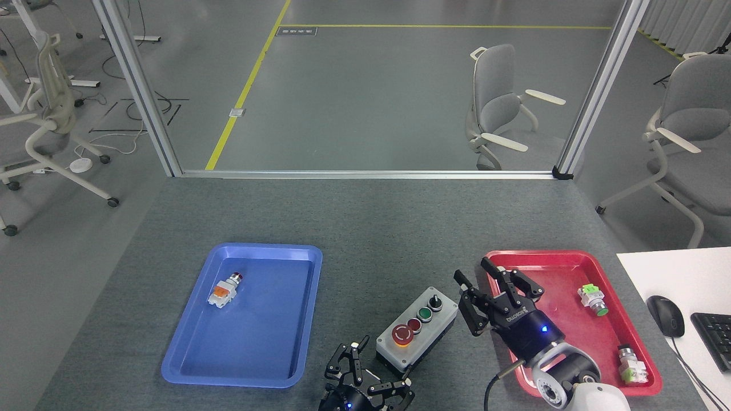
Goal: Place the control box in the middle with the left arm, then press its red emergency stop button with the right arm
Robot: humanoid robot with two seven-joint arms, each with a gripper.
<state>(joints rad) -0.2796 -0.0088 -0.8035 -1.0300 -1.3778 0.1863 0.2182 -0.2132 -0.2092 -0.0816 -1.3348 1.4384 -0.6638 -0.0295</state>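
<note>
The control box (pixel 417 334) is set on the bare table between the trays, at six o'clock; the left gripper (pixel 365 379) is spread wide beside it; pressing is judged next; the right gripper (pixel 495 294), open and empty, must be brought over the red emergency stop button (pixel 401 335).

A single view is supplied, taken from the robot's head. It faces forward and tilts downward over the dark-grey felt-covered surface (pixel 371 228). The viewpoint sits close above the near edge, so both arms enter at the bottom of the frame: the left hand (pixel 365 379) at bottom centre, the right hand (pixel 494 291) to its right. Beyond the hands, the view reaches the far edge of the surface, the aluminium frame posts (pixel 137 85) and the grey workshop floor (pixel 371 85). No second view exists, so no region is shared.
</note>
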